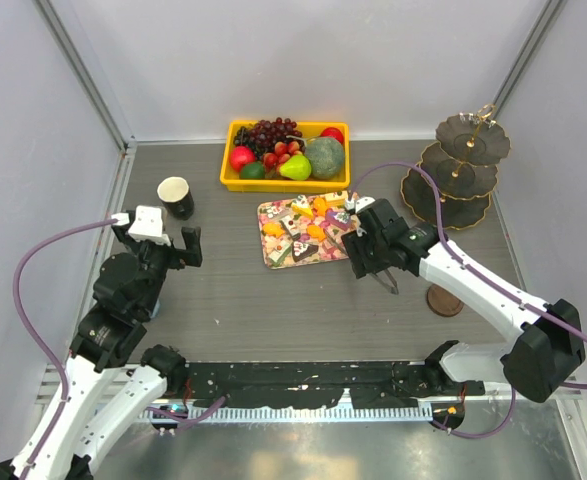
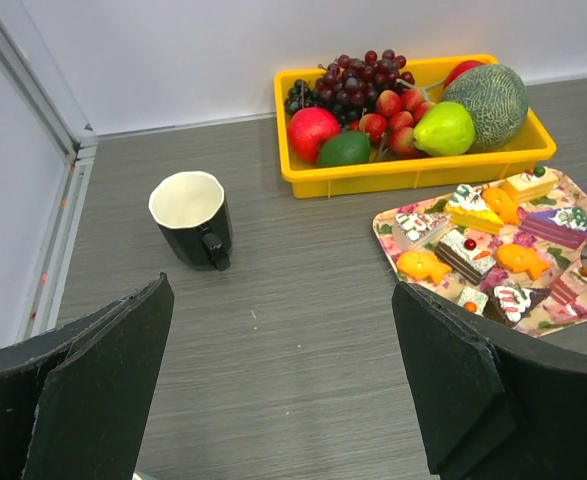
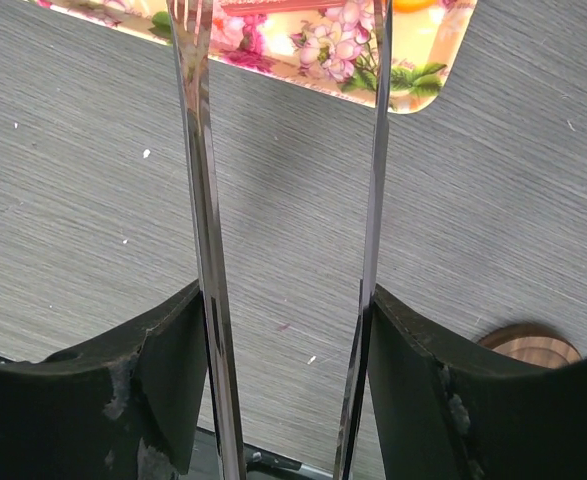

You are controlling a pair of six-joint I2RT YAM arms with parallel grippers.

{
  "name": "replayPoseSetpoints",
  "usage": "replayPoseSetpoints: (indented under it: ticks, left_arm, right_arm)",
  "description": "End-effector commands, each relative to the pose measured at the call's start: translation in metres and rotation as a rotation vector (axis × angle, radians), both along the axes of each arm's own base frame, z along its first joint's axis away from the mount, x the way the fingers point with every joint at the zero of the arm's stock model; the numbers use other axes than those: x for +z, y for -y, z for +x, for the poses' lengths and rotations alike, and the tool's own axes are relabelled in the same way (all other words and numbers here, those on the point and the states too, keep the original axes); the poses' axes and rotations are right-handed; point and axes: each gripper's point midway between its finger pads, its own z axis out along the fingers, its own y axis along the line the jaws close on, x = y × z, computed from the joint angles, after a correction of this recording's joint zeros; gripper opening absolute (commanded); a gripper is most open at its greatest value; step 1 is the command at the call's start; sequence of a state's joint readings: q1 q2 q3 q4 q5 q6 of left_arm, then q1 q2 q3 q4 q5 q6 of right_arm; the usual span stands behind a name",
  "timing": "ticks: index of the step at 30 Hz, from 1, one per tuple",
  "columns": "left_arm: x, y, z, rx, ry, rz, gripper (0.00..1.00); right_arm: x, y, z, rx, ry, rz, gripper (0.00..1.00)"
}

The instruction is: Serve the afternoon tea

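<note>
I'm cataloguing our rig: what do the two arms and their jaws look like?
The left arm and right arm have white links and black joints, each trailed by a purple cable. The jaws are broad, flat and black, with worn edges.

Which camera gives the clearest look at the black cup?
The left wrist view: the black cup with cream inside sits large and unobstructed, handle towards the camera. The top view shows it small. The right wrist view misses it entirely.

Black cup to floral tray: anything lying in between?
Nothing: bare grey tabletop between the black cup and the floral tray, clearest in the left wrist view.
</note>
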State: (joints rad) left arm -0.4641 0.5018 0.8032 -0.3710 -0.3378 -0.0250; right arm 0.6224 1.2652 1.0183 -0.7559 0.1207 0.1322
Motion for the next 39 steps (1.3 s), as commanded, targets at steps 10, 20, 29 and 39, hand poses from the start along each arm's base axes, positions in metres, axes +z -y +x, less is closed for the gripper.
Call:
replayPoseSetpoints:
  ticks: [10,20,29,39]
  left_arm:
    - [0.004,-0.009,0.006,0.056,0.041,0.004,0.99]
    - [0.003,-0.009,0.006,0.056,0.039,0.005,0.99]
    - [0.003,-0.009,0.006,0.056,0.039,0.005,0.99]
    - [0.005,-0.008,0.005,0.049,0.046,0.001,0.99]
  right_arm:
    - [0.0,-0.007,0.007,0.006,0.006,0.036,0.65]
    - [-0.008,-0.007,0.007,0.006,-0.026,0.032,0.69]
    - [-0.013,-0.008,0.009,0.015,-0.027,0.033,0.69]
    - [-0.026,-0.001,0.012,-0.037,-0.006,0.025,0.68]
